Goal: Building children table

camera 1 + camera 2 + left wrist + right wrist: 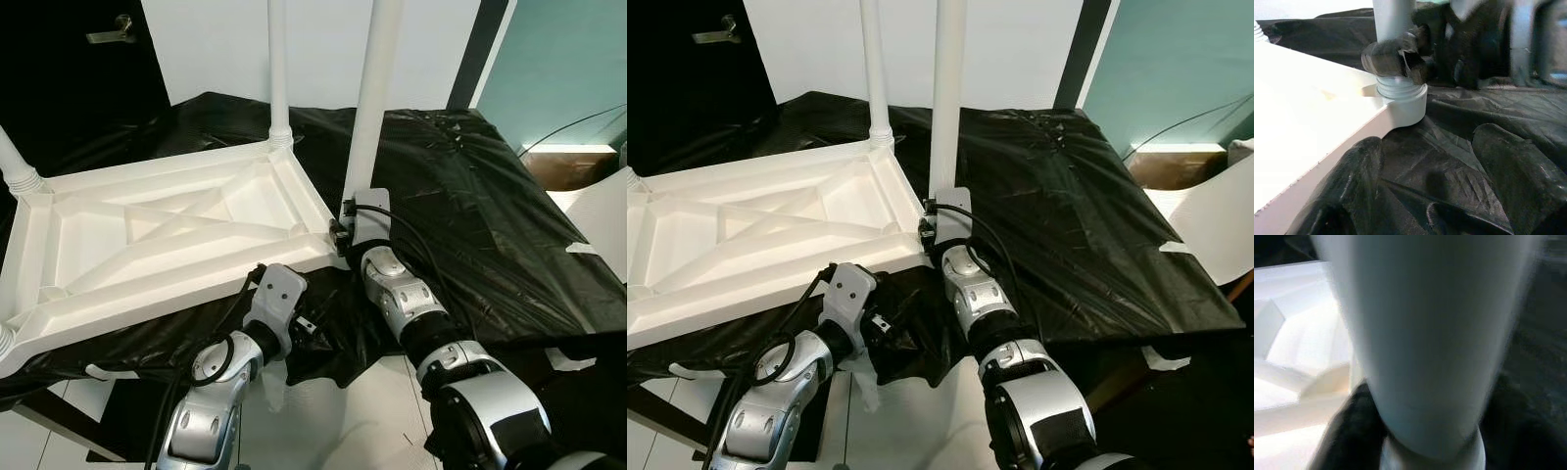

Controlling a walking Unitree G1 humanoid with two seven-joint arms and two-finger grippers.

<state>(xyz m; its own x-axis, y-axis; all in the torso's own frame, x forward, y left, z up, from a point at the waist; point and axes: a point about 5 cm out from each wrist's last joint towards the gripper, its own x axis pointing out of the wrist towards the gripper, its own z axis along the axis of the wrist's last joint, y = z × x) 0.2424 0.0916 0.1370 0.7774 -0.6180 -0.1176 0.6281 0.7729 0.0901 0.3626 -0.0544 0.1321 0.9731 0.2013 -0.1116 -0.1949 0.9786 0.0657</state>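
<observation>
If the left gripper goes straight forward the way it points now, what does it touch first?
Probably the threaded corner socket of the white tabletop, where the right gripper holds the table leg. Depth is unclear.

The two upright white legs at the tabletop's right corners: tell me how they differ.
The near leg looks thicker in the eye views; the far leg looks thinner. The right pincer clasps the near leg at its base; nothing touches the far leg. Both are white, upright, and seated in corners of the upturned tabletop.
</observation>
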